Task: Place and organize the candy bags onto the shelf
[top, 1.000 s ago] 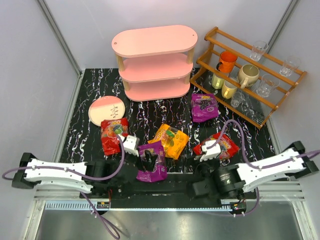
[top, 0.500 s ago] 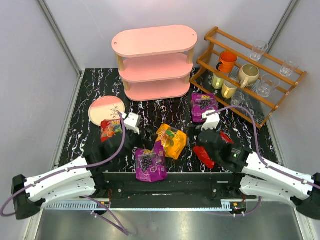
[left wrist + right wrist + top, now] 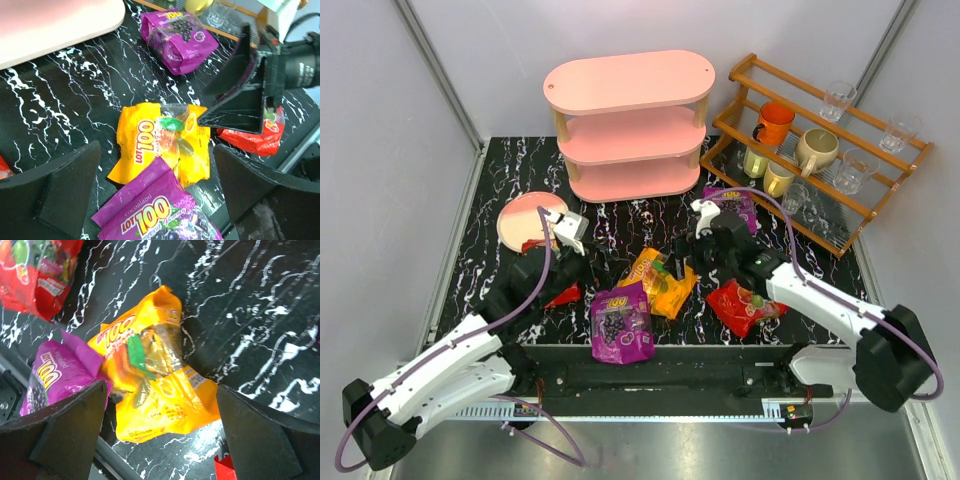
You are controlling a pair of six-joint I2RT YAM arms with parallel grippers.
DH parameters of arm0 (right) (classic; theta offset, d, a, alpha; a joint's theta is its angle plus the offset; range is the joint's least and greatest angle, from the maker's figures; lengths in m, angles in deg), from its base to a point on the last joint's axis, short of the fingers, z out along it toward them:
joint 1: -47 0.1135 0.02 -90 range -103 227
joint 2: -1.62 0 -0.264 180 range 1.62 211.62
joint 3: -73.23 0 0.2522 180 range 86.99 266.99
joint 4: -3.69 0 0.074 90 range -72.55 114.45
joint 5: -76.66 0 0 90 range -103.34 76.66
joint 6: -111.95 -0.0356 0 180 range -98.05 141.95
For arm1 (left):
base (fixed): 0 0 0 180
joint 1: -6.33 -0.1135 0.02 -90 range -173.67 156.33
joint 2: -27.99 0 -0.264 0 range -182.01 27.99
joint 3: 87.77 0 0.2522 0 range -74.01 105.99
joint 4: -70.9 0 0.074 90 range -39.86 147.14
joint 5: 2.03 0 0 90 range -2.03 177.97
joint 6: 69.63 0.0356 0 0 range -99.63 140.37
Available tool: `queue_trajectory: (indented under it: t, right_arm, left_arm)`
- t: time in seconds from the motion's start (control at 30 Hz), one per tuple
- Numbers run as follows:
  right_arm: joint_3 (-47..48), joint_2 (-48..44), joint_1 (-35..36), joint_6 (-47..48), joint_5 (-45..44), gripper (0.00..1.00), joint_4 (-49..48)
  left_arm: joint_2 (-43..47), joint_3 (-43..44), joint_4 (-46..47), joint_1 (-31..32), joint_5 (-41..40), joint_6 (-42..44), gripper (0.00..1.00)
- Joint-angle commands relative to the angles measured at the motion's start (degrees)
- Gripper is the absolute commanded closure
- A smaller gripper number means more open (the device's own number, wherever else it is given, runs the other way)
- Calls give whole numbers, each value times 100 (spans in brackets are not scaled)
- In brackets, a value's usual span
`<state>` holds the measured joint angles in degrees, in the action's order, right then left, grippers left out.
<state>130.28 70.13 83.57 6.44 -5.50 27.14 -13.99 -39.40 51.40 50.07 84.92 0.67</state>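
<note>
Over the middle of the table (image 3: 620,225), our left gripper (image 3: 156,150) and right gripper (image 3: 161,390) hang spread wide and empty above the orange bag (image 3: 665,283). A purple bag (image 3: 622,322) overlaps its near corner; the pink shelf (image 3: 628,135) stands well behind.

The orange bag (image 3: 155,385) lies mid-frame, framed by the right gripper (image 3: 161,390), which is spread wide. It touches a purple bag (image 3: 55,375) at lower left, and a red bag (image 3: 40,275) sits at upper left.
</note>
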Motion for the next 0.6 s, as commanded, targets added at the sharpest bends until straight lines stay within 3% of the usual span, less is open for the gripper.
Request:
queue_trajectory:
  t: [0.0,0.43,0.5,0.53,0.57]
  right_arm:
    - [225,312,-28,320,1071,0,-679]
    - [118,1005,-28,478,649,0,-530]
    - [145,1172,-28,304,571,13,-460]
    - [145,1321,-37,251,570,24,-460]
    - [188,1392,-28,172,657,46,-468]
  left_arm:
    - [286,-147,73,-50,630,-86,1]
    - [840,-218,-630,-50,331,28,1]
    - [823,-209,-630,-50,331,28,1]
    - [814,-226,-613,-50,331,28,1]
    - [796,-227,-595,-50,331,19,1]
